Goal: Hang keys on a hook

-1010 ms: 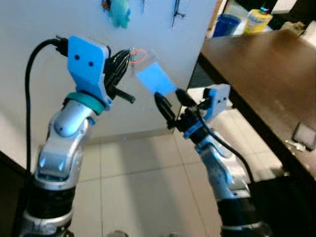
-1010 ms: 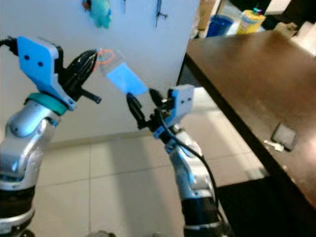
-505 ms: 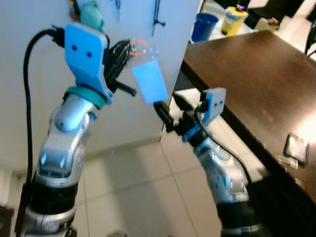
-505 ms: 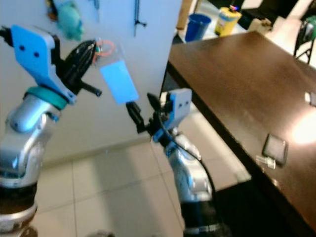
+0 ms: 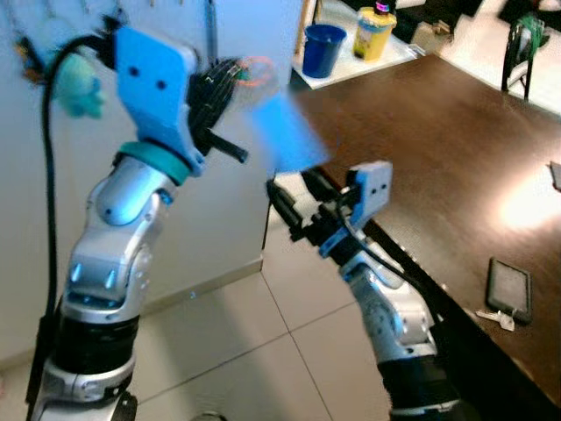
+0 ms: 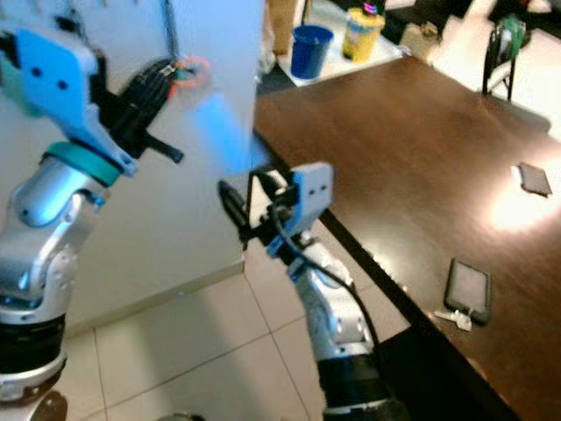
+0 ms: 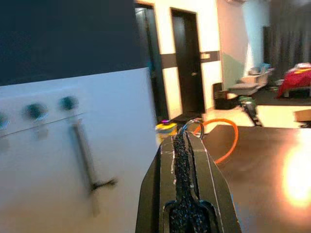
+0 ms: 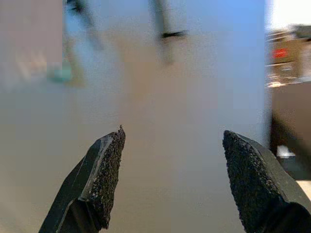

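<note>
In the upper left of the frame the left hand [image 5: 230,77] is pinched tight on the keys [image 5: 267,114]: a thin orange ring with a flat, translucent blue rectangular tag swinging blurred below it, raised before a smooth white wall panel [image 5: 228,202]. At centre the right hand [image 5: 294,200] is spread wide and holds nothing; its rough black pads [image 8: 109,170] face that panel. A glossy dark wooden bench [image 5: 456,149] carries a black phone [image 5: 508,289].
</note>
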Controlling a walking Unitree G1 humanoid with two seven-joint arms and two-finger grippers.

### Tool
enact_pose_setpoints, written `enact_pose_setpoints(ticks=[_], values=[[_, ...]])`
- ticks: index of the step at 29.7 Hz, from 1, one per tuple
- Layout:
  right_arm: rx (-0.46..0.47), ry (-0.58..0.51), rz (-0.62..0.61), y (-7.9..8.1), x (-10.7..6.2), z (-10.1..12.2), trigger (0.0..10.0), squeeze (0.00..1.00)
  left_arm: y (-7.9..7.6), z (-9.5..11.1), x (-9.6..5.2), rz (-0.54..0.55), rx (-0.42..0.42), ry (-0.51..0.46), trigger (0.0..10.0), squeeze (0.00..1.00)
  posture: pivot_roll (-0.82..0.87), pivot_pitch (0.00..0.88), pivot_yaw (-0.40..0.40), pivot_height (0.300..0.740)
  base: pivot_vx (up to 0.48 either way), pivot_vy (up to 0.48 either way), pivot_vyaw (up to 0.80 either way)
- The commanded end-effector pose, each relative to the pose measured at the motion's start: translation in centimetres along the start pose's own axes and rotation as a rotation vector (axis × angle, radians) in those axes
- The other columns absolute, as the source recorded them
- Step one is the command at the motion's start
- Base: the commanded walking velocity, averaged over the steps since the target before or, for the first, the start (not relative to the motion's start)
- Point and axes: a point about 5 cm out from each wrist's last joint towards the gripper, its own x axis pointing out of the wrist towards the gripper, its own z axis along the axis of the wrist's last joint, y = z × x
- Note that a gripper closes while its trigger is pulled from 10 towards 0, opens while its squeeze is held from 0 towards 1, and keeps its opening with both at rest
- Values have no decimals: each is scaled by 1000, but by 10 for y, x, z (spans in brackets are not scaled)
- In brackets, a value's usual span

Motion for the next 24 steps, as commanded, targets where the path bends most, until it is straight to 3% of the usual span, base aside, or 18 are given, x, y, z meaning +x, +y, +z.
enact_pose_setpoints(ticks=[1, 4, 8, 11, 18, 24], values=[[0, 11, -9, -3, -4, -2, 10000, 0, -5, 3, 3, -22, -1, -13, 10000, 0, 51, 0, 30, 740, 379, 0, 0], [-33, 23, 10, -2, -4, -3, 10000, 0, -4, 2, 2, -16, 8, -8, 10000, 0, 50, 0, 30, 740, 379, 0, 0], [-103, 42, 28, 1, -3, -5, 10000, 0, 0, -2, -3, -6, 23, 15, 10000, 0, 50, 0, 30, 740, 369, 0, 717], [-105, 38, 36, 2, -4, -5, 10000, 0, 4, -7, -9, 1, 50, 47, 10000, 0, 52, 0, 31, 740, 331, 0, 796], [-83, 34, 84, 6, -6, -4, 10000, 0, 22, -15, -26, 48, 101, 107, 10000, 0, 55, 0, 28, 740, 301, 0, 0], [-69, 26, 121, 9, -7, -4, 10000, 0, 29, -4, -34, 33, 95, 53, 10000, 0, 57, 0, 23, 740, 0, 0, 0]])
